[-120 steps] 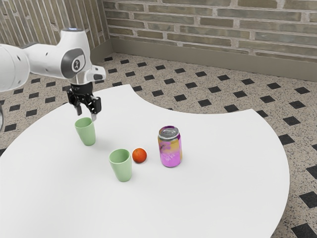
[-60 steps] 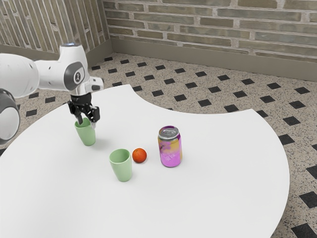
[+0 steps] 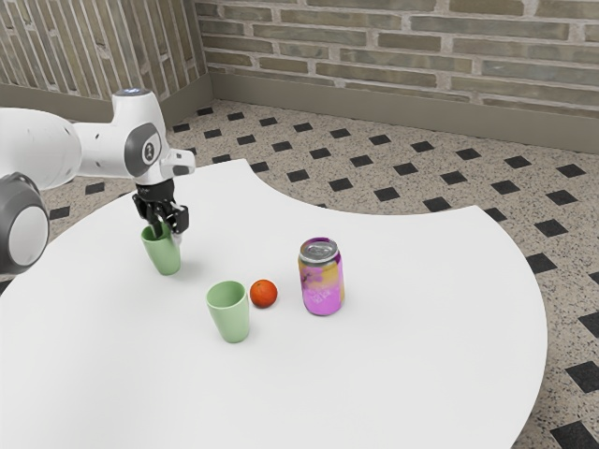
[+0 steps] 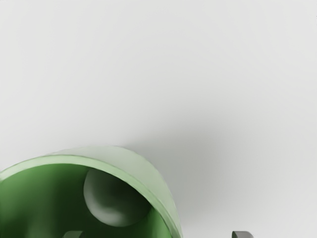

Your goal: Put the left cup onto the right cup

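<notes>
The gripper (image 3: 161, 227) hangs low over the left cup (image 3: 164, 254), fingers spread and gripping nothing, its tips level with the rim. In the wrist view the cup (image 4: 133, 168) sits directly beneath the hand, with one fingertip (image 4: 241, 233) outside the wall, the other inside the mouth, and neither touching it. The right cup (image 3: 229, 313) stands upright on the table (image 3: 402, 374), well apart from the gripper.
</notes>
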Controlling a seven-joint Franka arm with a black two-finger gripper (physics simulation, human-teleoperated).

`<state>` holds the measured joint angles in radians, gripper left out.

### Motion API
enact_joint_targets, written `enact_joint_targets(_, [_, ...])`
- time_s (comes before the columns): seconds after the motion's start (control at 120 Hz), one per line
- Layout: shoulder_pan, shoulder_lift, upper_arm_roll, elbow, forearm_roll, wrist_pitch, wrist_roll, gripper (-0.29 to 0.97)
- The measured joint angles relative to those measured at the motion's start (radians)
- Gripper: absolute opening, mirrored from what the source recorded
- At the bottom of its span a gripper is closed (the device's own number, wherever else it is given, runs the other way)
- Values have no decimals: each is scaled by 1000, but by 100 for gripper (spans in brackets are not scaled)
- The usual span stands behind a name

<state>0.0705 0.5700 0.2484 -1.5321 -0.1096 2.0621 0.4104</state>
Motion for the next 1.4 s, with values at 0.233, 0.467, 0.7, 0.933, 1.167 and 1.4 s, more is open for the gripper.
enact_joint_targets(0.233, [0, 1, 1, 1, -13, 3, 23, 11])
enact_joint_targets(0.467, [0, 1, 2, 1, -27, 4, 39, -4])
enact_joint_targets(0.7, [1, 1, 3, 0, -31, 6, 48, -9])
enact_joint_targets(0.933, [-6, -18, 3, -1, -28, -1, 48, -10])
enact_joint_targets(1.167, [-33, -86, -4, -24, -23, -20, 44, -11])
enact_joint_targets(1.4, [-89, -200, -19, -94, -8, -54, 31, -11])
